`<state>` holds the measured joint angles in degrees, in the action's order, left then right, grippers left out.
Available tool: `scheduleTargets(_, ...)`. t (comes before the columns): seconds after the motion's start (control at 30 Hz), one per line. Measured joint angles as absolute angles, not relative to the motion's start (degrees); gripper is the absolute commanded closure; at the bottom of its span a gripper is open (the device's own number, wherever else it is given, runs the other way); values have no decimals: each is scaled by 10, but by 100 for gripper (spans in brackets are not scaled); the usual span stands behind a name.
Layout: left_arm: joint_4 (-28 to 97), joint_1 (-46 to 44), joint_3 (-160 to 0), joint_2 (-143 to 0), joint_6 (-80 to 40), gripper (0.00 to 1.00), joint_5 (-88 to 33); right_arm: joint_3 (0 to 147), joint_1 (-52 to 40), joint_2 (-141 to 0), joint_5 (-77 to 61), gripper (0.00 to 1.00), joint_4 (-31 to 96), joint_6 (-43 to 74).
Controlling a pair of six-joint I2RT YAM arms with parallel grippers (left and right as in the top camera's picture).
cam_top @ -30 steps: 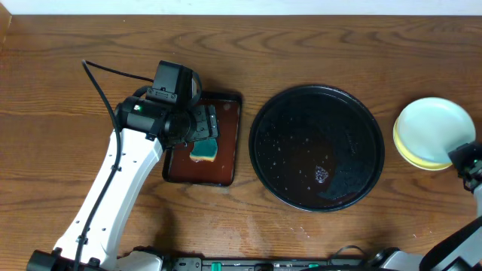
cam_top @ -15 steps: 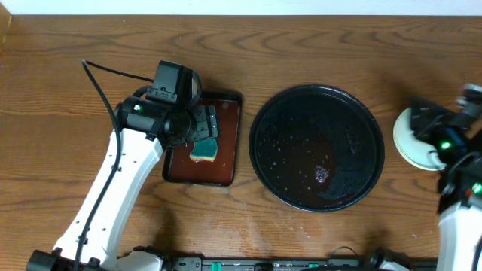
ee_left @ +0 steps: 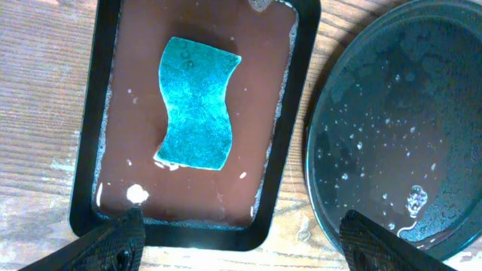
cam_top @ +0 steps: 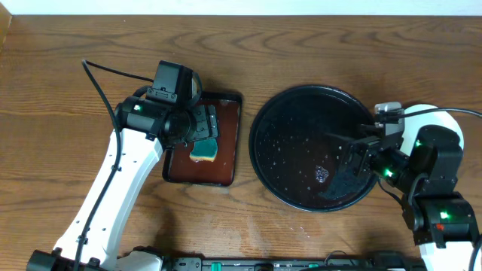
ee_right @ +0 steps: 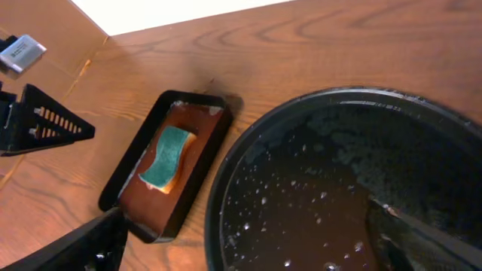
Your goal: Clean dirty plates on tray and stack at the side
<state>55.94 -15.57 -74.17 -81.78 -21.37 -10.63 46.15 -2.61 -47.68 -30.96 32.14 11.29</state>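
Note:
The round black tray (cam_top: 316,89) lies right of centre, wet with droplets and one small foam blob (cam_top: 321,175); no plate lies on it. It also fills the right of the left wrist view (ee_left: 392,113) and the lower right of the right wrist view (ee_right: 301,105). The plates (cam_top: 410,135) sit stacked on the table right of the tray, mostly hidden under my right arm. My right gripper (cam_top: 348,159) (ee_right: 252,241) hangs open over the tray's right part with nothing between its fingers. My left gripper (cam_top: 197,132) (ee_left: 245,245) is open above the rectangular tray, holding nothing.
A dark reddish-brown rectangular tray (cam_top: 230,177) (ee_left: 286,150) (ee_right: 199,162) stands left of the round tray, holding soapy water and a teal sponge (cam_top: 203,150) (ee_left: 196,105) (ee_right: 166,158). Bare wooden table surrounds both. The table's far edge runs along the top.
My right arm has swung in from the right edge, across the stacked plates, to the tray's right side, and its jaws have opened wide. The left arm has not moved.

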Motion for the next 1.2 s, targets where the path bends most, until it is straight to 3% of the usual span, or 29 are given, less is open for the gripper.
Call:
scheduleTargets(0.43, 559, -156, -742, -818, -214, 17, -106, 460, -29, -497, -309, 1, 329, 134)
scheduleTargets(0.53, 559, -156, -742, -818, -214, 17, -106, 437, -29, -472, -286, 1, 284, 133)
scheduleTargets(0.83, 560, -156, -742, -818, -214, 17, -106, 190, -29, -231, -237, 1, 58, 84)
scheduleTargets(1.2, 559, -156, -742, -818, -214, 17, -106, 22, -31, -17, -230, 1, 10, 10)
